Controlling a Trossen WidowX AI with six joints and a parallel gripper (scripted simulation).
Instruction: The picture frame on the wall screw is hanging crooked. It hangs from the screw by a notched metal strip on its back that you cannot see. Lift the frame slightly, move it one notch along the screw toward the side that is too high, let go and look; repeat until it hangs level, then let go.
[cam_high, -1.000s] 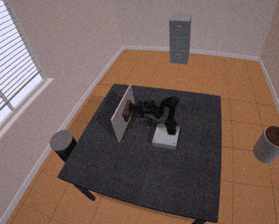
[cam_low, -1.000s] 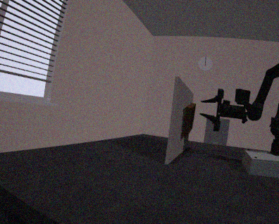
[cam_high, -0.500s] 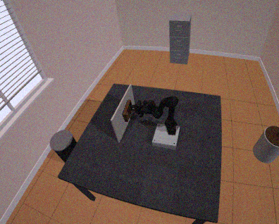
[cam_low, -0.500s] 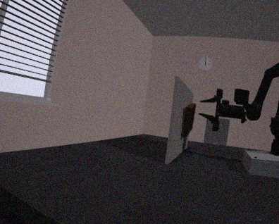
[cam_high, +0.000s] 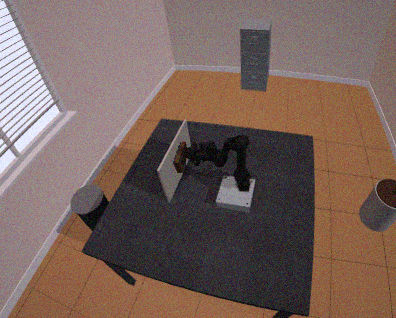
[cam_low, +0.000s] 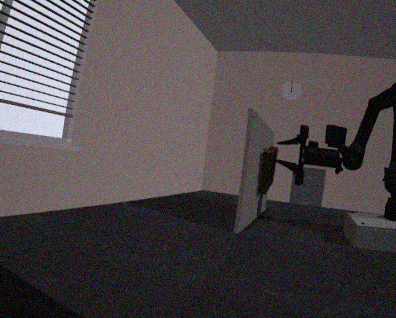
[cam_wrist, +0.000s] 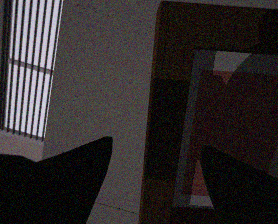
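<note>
The brown picture frame (cam_high: 179, 161) (cam_low: 267, 170) (cam_wrist: 175, 30) hangs on the front of the upright pale panel (cam_high: 169, 175) (cam_low: 244, 185). A reddish picture shows inside it in the wrist view. The gripper (cam_low: 277, 152) (cam_wrist: 157, 142) is open, its fingers one above the other close to the frame's upper edge. In the wrist view that edge runs between the two dark fingers: one finger is beyond it, the other overlaps the picture. Contact cannot be told. The screw and the notched strip are hidden. The edge slants in the wrist view, but which side is higher cannot be told.
The panel stands on the dark table (cam_high: 200, 250) (cam_low: 150, 265). The arm's pale base box (cam_high: 234, 199) (cam_low: 367, 235) stands in front of the panel. A window with blinds (cam_high: 25, 75) (cam_low: 40, 60) (cam_wrist: 30, 45) is on the room wall beyond.
</note>
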